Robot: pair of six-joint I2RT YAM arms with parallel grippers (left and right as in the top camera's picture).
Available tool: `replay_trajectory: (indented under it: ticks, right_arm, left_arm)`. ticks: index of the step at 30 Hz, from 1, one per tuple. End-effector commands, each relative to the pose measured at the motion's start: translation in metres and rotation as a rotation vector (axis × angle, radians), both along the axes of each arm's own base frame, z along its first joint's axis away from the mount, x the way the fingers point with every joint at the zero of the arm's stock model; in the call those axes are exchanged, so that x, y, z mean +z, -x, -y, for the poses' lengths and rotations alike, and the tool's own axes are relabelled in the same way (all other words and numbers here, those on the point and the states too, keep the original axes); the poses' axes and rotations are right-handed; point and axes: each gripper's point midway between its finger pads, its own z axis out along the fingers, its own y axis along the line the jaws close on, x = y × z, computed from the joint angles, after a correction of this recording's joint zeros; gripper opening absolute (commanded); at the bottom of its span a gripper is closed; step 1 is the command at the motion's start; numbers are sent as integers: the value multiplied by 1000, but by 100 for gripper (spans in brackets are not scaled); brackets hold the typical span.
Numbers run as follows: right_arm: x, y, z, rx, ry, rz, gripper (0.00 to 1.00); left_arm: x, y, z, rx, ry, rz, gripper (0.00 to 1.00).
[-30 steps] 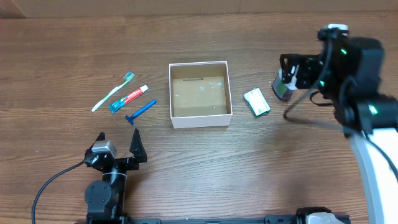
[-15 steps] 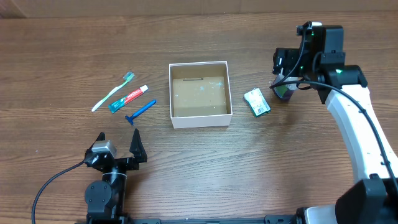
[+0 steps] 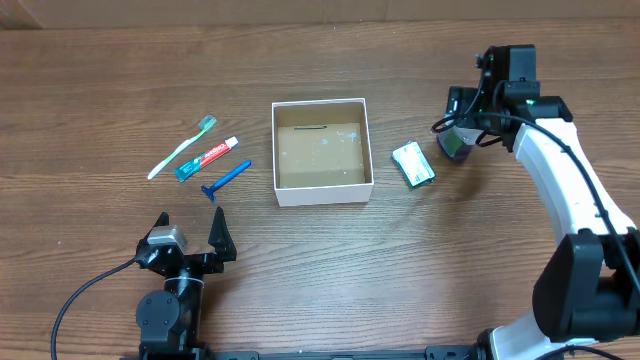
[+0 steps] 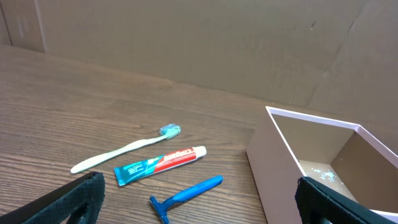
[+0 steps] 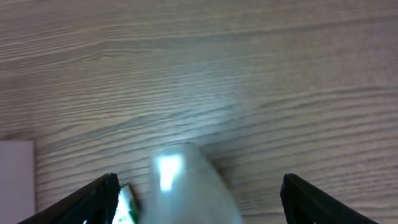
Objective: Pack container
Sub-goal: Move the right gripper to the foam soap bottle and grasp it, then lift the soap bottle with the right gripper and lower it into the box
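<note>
At the middle of the desk (image 3: pixel 400 260) sits the container (image 3: pixel 322 192), nothing packed in it yet. Off to its right, the right tool (image 5: pixel 198 186) hangs spread astride a small greenish bottle (image 3: pixel 452 147), not pinching it. The left tool (image 3: pixel 190 216), likewise spread, is much farther off.
</note>
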Motion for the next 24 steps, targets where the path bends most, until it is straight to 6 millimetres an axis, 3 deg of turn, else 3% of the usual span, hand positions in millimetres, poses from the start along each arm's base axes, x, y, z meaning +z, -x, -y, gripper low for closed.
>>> replay_trajectory:
  ticks: [1, 15, 20, 24]
  right_arm:
    - [-2, -3, 5, -24, -42, 3, 76]
    - [3, -9, -15, 43, -140, 32, 21]
    - [8, -9, -18, 51, -151, 39, 13]
    - [30, -9, -20, 61, -159, 77, 12]
  left_arm:
    - [2, 0, 0, -2, -11, 10, 100]
    - [2, 0, 0, -2, -11, 10, 100]
    - [2, 0, 0, -2, -11, 10, 100]
    - [2, 0, 0, -2, -11, 10, 100]
